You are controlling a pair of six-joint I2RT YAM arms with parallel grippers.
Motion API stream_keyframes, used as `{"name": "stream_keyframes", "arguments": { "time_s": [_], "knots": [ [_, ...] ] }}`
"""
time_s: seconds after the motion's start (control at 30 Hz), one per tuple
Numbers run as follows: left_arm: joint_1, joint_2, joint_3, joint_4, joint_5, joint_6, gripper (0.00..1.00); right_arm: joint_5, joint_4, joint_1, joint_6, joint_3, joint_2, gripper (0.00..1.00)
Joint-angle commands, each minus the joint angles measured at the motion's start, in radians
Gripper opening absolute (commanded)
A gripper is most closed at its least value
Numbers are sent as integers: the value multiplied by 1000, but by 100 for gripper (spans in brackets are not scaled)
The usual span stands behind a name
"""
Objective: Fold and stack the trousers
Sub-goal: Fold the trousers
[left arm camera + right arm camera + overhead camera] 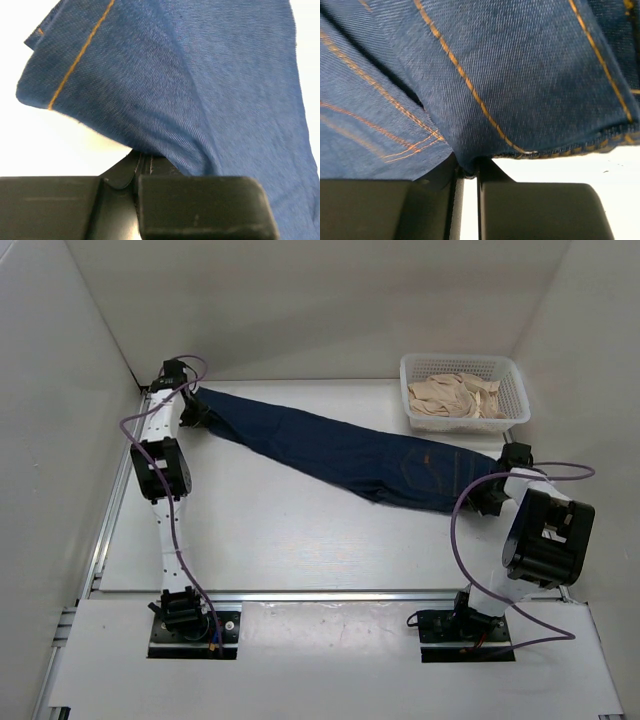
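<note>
Currently the trousers [350,452] are laid across the table [300,550], long axis running far left to near right, with the hem end clamped in the left gripper [193,412] and the waistband end clamped in the right gripper [490,492].

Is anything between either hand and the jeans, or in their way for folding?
Nothing visible does. The left hand and the right hand each pinch one end of the trousers; the basket sits beyond the waist end.

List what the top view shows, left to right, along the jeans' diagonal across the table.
left gripper → trousers → right gripper
</note>
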Motion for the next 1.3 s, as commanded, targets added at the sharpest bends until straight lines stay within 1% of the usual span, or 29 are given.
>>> {"name": "stream_keyframes", "arguments": {
  "time_s": [0.0,0.13,0.27,0.3,0.37,0.4,0.47,0.5,0.57,0.6,0.63,0.67,0.7,0.73,0.77,0.8,0.83,0.9,0.97,1.0,1.03,1.07,1.13,1.2,1.23,1.27],
  "knots": [
    [12,-209,-19,-12,-35,-4,10,62,-5,0,-28,107,-49,0],
    [33,-309,-33,-12,-35,5,10,102,-90,0,-52,248,-94,0],
    [43,-419,-123,-12,-35,30,10,114,-109,0,-51,296,-155,0],
    [43,-443,-193,-12,-46,39,10,123,-109,0,-51,272,-167,0],
    [43,-516,-281,-12,-60,48,10,123,-129,0,-26,233,-201,0],
    [43,-539,-381,-1,-70,59,10,123,-129,0,-26,180,-227,0],
    [43,-620,-501,8,-101,70,10,146,-161,0,-14,115,-259,0],
    [43,-649,-633,22,-130,70,10,158,-172,0,0,50,-302,0],
    [43,-743,-768,52,-139,79,10,188,-192,0,0,-15,-356,0],
    [43,-778,-834,63,-140,79,10,212,-201,0,0,-43,-412,2],
    [43,-810,-943,63,-150,79,10,212,-215,-9,0,-87,-439,10],
    [43,-865,-986,74,-150,88,10,212,-215,-9,-14,-104,-462,23],
    [43,-885,-1017,74,-150,88,39,212,-229,-9,-28,-114,-495,41],
    [56,-905,-1051,74,-141,108,61,212,-229,-9,-28,-114,-508,68],
    [57,-949,-1051,74,-141,119,82,212,-241,-9,-38,-114,-517,75],
    [73,-974,-1051,62,-141,119,99,202,-241,-9,-38,-114,-526,80],
    [82,-1014,-1039,48,-153,119,100,202,-241,-9,-38,-99,-537,82],
    [83,-1039,-1001,34,-172,119,100,176,-250,-9,-49,-79,-537,83],
    [83,-1039,-943,34,-141,130,70,166,-259,-9,-60,-59,-548,84],
    [83,-1019,-915,34,-129,130,40,154,-259,-9,-71,-43,-548,84],
    [52,-996,-854,34,-105,151,14,133,-250,-9,-86,-30,-548,84],
    [32,-937,-818,22,-104,151,10,122,-250,-9,-86,-29,-548,84],
    [-32,-854,-731,11,-116,151,10,75,-212,-9,-136,7,-537,81],
    [-66,-798,-679,-18,-147,151,10,9,-184,29,-169,44,-508,80],
    [-78,-771,-656,-18,-147,139,14,8,-175,47,-205,70,-476,77],
    [-100,-742,-610,-27,-147,139,19,8,-175,70,-227,130,-458,76]
  ]
}}
